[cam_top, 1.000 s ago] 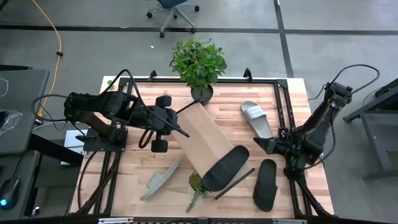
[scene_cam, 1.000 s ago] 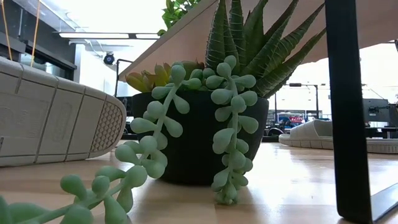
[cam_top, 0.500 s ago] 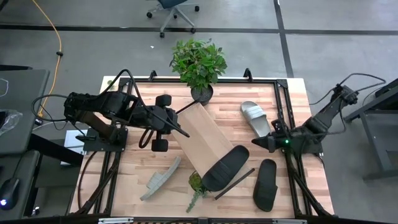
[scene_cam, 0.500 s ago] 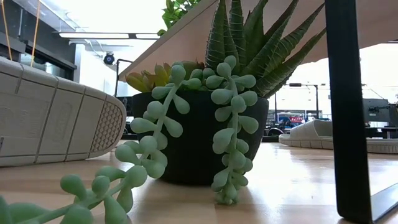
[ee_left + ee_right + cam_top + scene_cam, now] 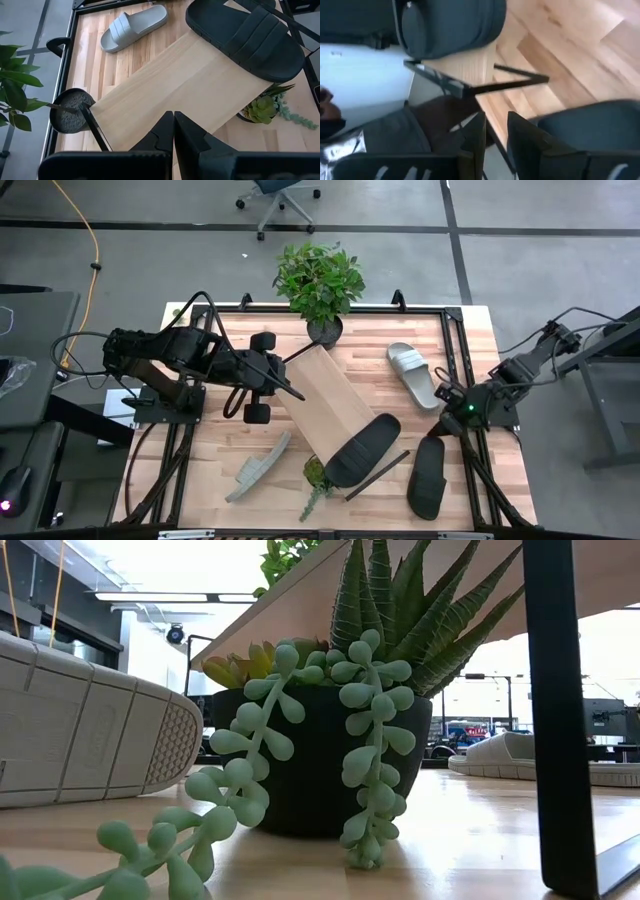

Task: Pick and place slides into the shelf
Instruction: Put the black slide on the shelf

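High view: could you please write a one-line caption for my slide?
One black slide lies on the tilted shelf; the right gripper hovers by another black slide.

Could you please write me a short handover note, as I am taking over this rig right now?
Left claw: shut, empty, at the shelf's upper end.
Right claw: narrowly open, empty, between the grey slide and the black slide on the table's right side.
Done: one black slide lies on the shelf's lower end.
Left: the two slides beside the right claw, plus the grey slide lying on its side near the succulent pot.
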`<state>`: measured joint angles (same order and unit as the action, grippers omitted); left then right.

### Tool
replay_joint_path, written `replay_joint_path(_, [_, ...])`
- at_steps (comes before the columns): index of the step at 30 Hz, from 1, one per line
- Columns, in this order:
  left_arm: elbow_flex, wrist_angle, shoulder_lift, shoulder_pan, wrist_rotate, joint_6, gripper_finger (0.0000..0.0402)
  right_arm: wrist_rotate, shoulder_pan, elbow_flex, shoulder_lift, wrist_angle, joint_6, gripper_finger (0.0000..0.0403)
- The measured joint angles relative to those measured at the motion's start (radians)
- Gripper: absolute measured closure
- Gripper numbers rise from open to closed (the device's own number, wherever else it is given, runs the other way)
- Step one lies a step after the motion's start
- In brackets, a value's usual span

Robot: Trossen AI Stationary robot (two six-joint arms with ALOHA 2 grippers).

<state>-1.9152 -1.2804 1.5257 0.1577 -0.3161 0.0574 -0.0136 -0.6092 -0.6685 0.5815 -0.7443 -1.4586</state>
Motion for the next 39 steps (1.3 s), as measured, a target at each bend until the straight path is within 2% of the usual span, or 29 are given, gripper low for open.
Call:
replay_joint_path(5, [0.0,-0.001,0.0,0.0,0.0,0.0,0.0399,0.104,-0.037,0.0,0.069,-0.016,0.005,0.0332])
replay_joint_path(9, [0.0,-0.002,0.0,0.0,0.001,0.0,0.0399,0.161,-0.101,0.0,0.138,-0.08,-0.001,0.0316])
replay_joint_path(21, [0.0,-0.005,0.0,0.0,0.013,-0.025,0.0399,0.05,-0.246,0.0,0.321,0.033,-0.026,0.0219])
replay_joint_path(31, [0.0,-0.005,0.0,0.0,0.04,-0.027,0.0399,0.048,-0.322,0.005,0.488,0.155,0.003,0.0213])
replay_joint_path(39, [0.0,-0.005,0.0,0.0,0.062,-0.026,0.0399,0.071,-0.323,0.139,0.516,0.344,-0.055,0.0213])
